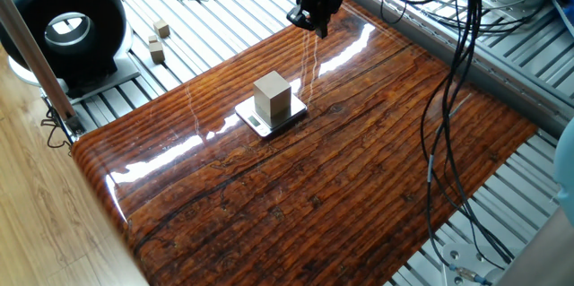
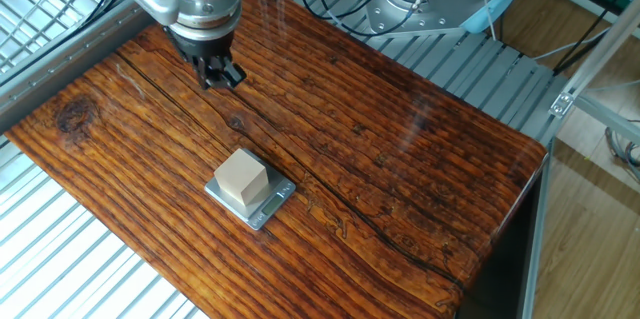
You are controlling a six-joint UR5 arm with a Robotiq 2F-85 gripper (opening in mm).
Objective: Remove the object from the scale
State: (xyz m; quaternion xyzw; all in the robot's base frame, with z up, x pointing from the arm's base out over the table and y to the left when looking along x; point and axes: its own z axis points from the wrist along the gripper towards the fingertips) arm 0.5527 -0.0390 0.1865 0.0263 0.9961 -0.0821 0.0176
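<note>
Glossy reddish-brown wood planking forms the table top [image 1: 359, 169], which sits on a bed of ribbed aluminium rails [image 1: 224, 8]; bright window glare streaks across the board in one fixed view. Near the middle of the board lies the scale [image 1: 270, 117], a thin silver-grey square plate with a dark display strip on its near edge. The block [image 1: 272, 98], pale beige and a little taller than wide, stands upright on the plate, roughly centred, leaving a narrow rim of metal showing around its base. The other fixed view shows the same pair, the scale [image 2: 251, 197] under the block [image 2: 242, 178], toward the near-left part of the board.

The gripper [image 1: 317, 24] hangs above the far edge of the table, well apart from the block and not touching anything. Its two dark fingers are pressed together with nothing between them, which the other fixed view confirms, where the gripper [image 2: 222, 77] points down over the far-left area of the wood.

Off the board to the far left, a large black ring-shaped device [image 1: 63, 28] rests on a plate, and two small tan cubes [image 1: 158, 41] sit on the rails just beside it. Black cables [image 1: 462, 71] drape down on the right side.
</note>
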